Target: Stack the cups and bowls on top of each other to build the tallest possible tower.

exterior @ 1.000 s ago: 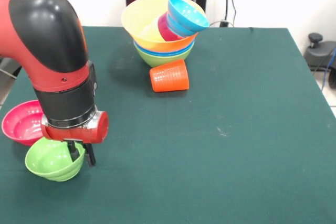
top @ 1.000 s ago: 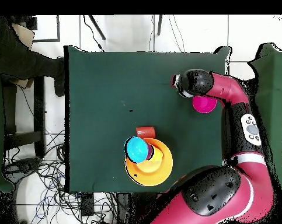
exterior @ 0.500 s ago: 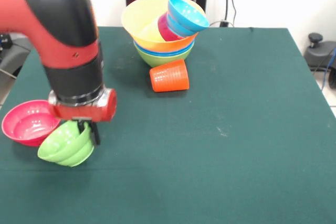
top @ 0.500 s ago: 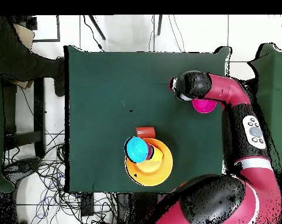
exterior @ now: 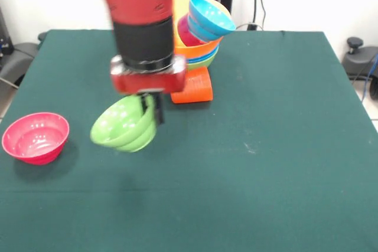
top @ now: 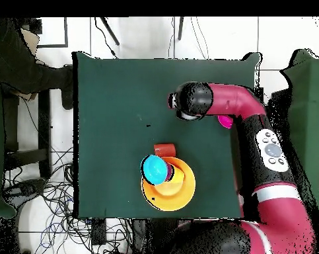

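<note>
My gripper [exterior: 150,114] is shut on the rim of a small green bowl [exterior: 123,127], which hangs tilted above the table in the front view. Behind the arm stands the tower: a wide orange-yellow bowl [exterior: 199,44] over blue rims and a green bowl [exterior: 204,63]. A light-blue bowl [exterior: 210,18] leans inside it over a purple-pink cup [exterior: 185,32]. An orange-red ribbed cup [exterior: 194,88] lies on its side in front of the tower, partly hidden by my wrist. From overhead the wrist [top: 191,100] hides the held bowl; the tower [top: 174,190] and orange cup [top: 164,149] show.
A pink-red bowl [exterior: 35,137] sits upright near the table's left edge; overhead, the arm covers most of this pink-red bowl [top: 225,122]. A dark-clothed person [top: 20,56] is at the overhead view's upper left, beside the table.
The green bowl has been lifted off the table beside the pink-red bowl and carried rightward in the front view, toward the tower. The pink-red bowl has stayed put.
</note>
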Motion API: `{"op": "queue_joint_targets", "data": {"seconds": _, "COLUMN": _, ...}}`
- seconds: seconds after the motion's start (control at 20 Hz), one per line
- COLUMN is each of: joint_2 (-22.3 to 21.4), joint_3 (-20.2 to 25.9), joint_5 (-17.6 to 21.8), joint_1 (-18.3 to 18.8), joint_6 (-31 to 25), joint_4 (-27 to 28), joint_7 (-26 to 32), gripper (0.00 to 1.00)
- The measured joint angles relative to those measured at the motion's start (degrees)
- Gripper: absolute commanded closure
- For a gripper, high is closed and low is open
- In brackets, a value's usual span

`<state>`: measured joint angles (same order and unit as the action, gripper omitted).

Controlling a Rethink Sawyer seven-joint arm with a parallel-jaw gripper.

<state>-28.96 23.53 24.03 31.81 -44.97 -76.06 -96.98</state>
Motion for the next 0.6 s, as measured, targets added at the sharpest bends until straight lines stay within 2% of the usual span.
{"op": "queue_joint_targets", "data": {"seconds": 0.1, "joint_2": -2.6, "joint_3": -1.2, "joint_5": -1.2, "joint_1": -2.8, "joint_6": 0.0, "joint_4": -2.5, "joint_7": -0.5, "gripper": 1.00}}
{"op": "queue_joint_targets", "data": {"seconds": 0.35, "joint_2": -6.1, "joint_3": -3.0, "joint_5": -3.5, "joint_1": -6.2, "joint_6": 0.0, "joint_4": -6.0, "joint_7": -2.0, "gripper": 1.00}}
{"op": "queue_joint_targets", "data": {"seconds": 0.6, "joint_2": -11.7, "joint_3": -5.4, "joint_5": -7.5, "joint_1": -9.4, "joint_6": -0.5, "joint_4": -10.8, "joint_7": -4.6, "gripper": 1.00}}
